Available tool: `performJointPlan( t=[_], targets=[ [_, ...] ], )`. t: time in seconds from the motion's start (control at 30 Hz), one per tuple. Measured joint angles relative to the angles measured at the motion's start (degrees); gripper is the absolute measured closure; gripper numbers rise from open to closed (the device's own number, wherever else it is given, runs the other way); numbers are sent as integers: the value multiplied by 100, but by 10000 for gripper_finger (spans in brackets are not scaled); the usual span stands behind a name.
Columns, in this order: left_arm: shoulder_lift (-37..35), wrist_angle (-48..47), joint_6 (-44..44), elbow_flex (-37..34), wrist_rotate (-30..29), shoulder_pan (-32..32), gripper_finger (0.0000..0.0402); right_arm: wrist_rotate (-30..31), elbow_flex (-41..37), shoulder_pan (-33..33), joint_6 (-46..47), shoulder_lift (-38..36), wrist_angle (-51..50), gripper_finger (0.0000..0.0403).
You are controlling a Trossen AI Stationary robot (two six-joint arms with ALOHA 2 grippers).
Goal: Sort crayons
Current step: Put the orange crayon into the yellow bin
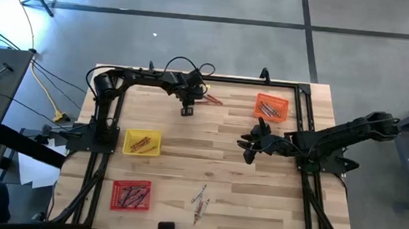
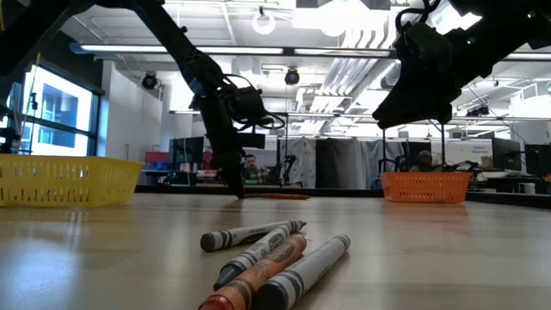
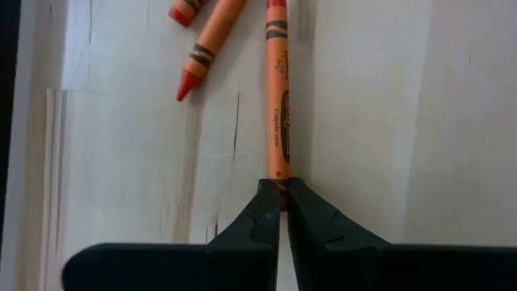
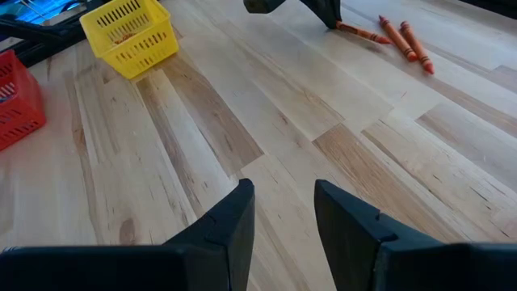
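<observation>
Between the left gripper's (image 3: 281, 198) jaws, one thin orange wax crayon (image 3: 278, 105) sits clamped by its end. Next, I think: lift it, carry it to the yellow plastic tray (image 1: 272, 107). The right gripper's (image 4: 283, 214) jaws wait apart.

- Both arms matte black, built of slim tubular links w/ chunkier rounded joint housings
- Left arm (image 1: 145, 78): black cables looping loose above wrist section, boxy block at wrist
- Right arm (image 1: 342, 134): thicker at shoulder end, tapering toward wrist; bulky angular wrist housing shows as dark silhouette in low view
- Left gripper (image 3: 280, 198): two dark fingers (image 3: 257, 230), wedge-shaped, stepped notches along inner edges, flat dark crossbar behind them
- Right gripper (image 4: 283, 212): same dark plastic-looking fingers (image 4: 229, 226), broad at base, narrowing to blunt tips, smooth faces w/ slight sheen
- No markings or screws readable on either arm
</observation>
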Motion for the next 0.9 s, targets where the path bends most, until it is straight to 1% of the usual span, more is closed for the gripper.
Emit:
performJointPlan(
  t=[0.07,0.17,0.3,0.33,0.37,0.47,0.57,0.7,0.8,0.9],
  targets=[
    [0,-14,-81,0,-34,-2,399,1,0,1,0,0,-1,277],
    [9,-134,-469,73,-182,-21,400,1,0,0,0,0,0,277],
    [-27,-613,-752,300,-238,-90,401,0,0,0,0,0,0,277],
    [-65,-774,-746,330,-350,-133,401,2,0,0,0,0,-2,277],
    [-124,-932,-712,334,-535,-188,401,2,0,0,0,0,-2,277],
    [-495,-986,-672,378,-945,-359,401,0,0,0,0,0,-1,277],
    [-964,-1223,-949,348,-1120,-549,401,1,-2,1,-1,0,-6,277],
    [-1738,-2016,-1767,339,-1291,-973,401,1,-4,1,0,0,-3,277],
    [-2327,-2764,-2722,342,-1393,-1452,401,2,-4,0,0,0,-4,277],
    [-2926,-3235,-3749,342,-1620,-2072,401,0,-4,0,0,0,-2,277]
  ],
)
